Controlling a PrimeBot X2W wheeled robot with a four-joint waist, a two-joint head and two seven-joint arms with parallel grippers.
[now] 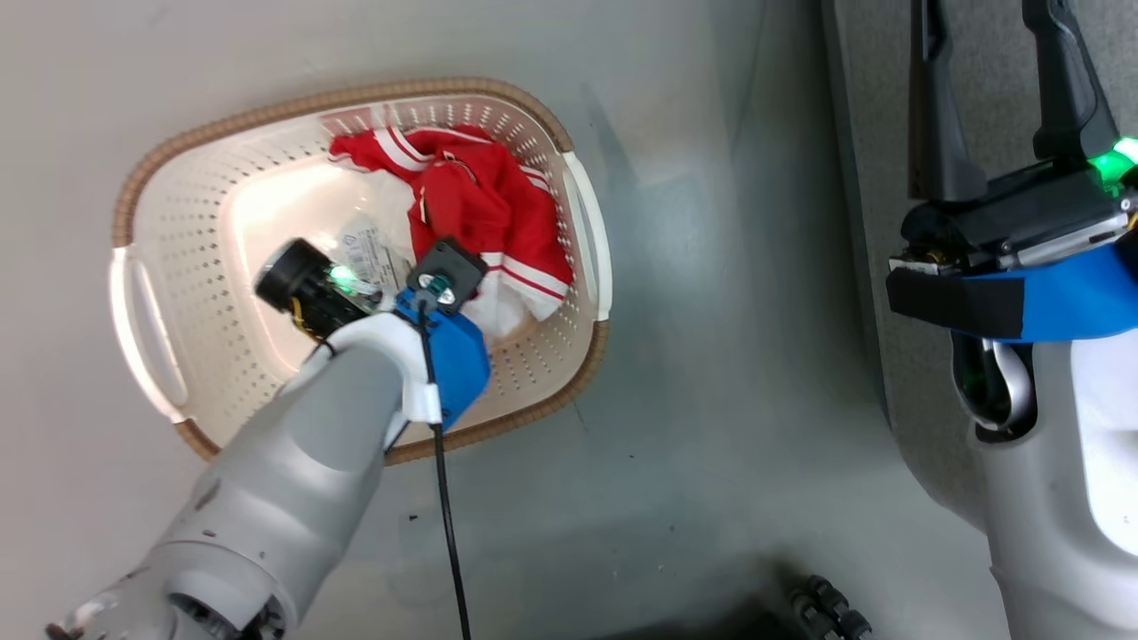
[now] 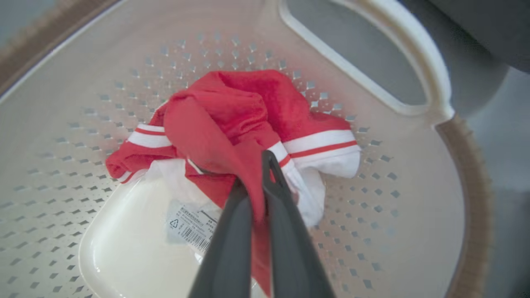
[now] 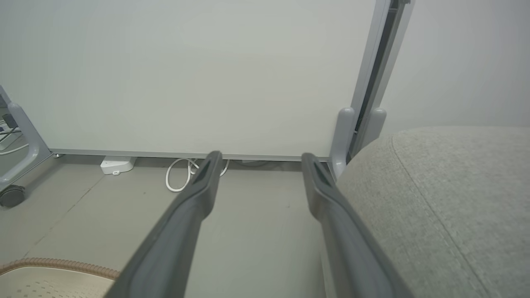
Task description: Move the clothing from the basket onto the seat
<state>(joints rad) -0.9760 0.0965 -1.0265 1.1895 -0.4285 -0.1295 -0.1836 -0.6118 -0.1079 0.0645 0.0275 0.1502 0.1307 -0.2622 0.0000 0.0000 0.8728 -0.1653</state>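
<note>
Currently grips the clothing w/ the left end effector: dark fingers clenched together, a red fold pinched betw. them and trailing down along their length. Reaches steeply down into the basket, wrist and blue bracket above the basket's near half in head view. Finds the clothing bunched in one heap inside the basket, red w/ white stripes and white trim. Lies against the perforated wall below a side handle and partly on the smooth bottom. Shows a label sticker w/ barcode on that bottom, touching the heap, top edge tucked under white fabric. Has a brown woven-look rim; stands on the grey floor.

Holds the right end effector released, fingers spread wide, bare floor visible betw. them, up in the air near the rounded corner of the seat. Seat: light-grey fabric, stitched seam, to the basket's right in head view, a strip of floor betw. the two. Beyond, in right wrist view: white panel, looped white cable and small white box at its foot, a caster far left.
</note>
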